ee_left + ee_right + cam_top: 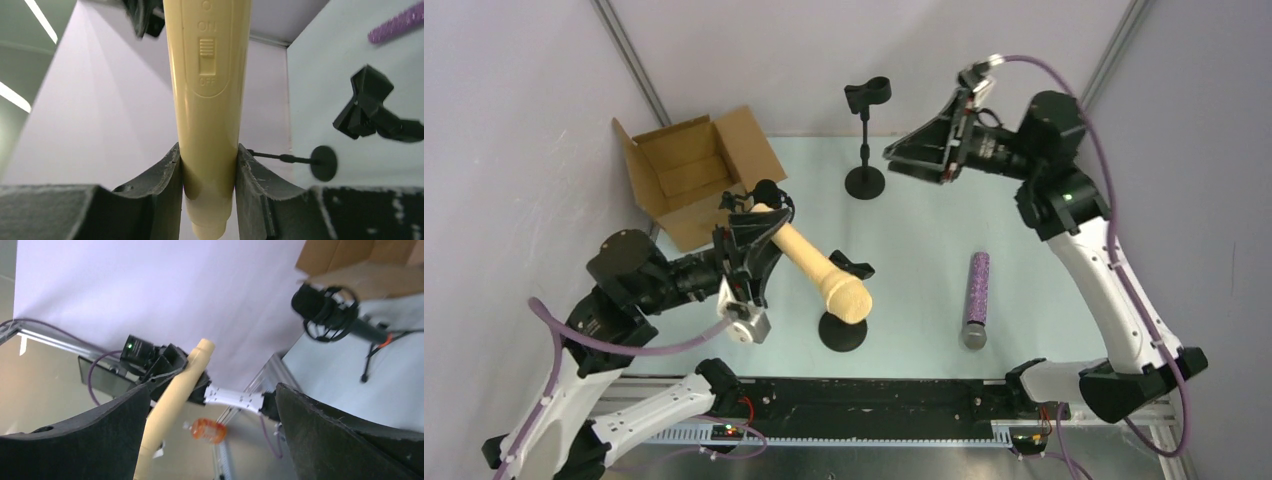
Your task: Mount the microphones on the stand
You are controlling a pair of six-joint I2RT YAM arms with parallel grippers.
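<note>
Cream microphone (pixel 809 262) looks light, rigid and slick, so I clamp its tail in the left gripper (pixel 209 185); the right gripper (pixel 916 152) gapes empty.

Three microphones and their stands across the table (pixel 924 230)

The cardboard box (pixel 686 170) sits at the rear left, with the mounted microphone (pixel 325 307) on its stand just in front of it. The far stand (pixel 865 140) is at the rear centre, and the right gripper (pixel 919 150) hangs just to its right. The held microphone (pixel 809 262), clamped in the left gripper (pixel 756 240), slants over the near stand (pixel 842 333) at the front centre. The lying microphone (pixel 976 298) rests on the table to the right of that stand.
</note>
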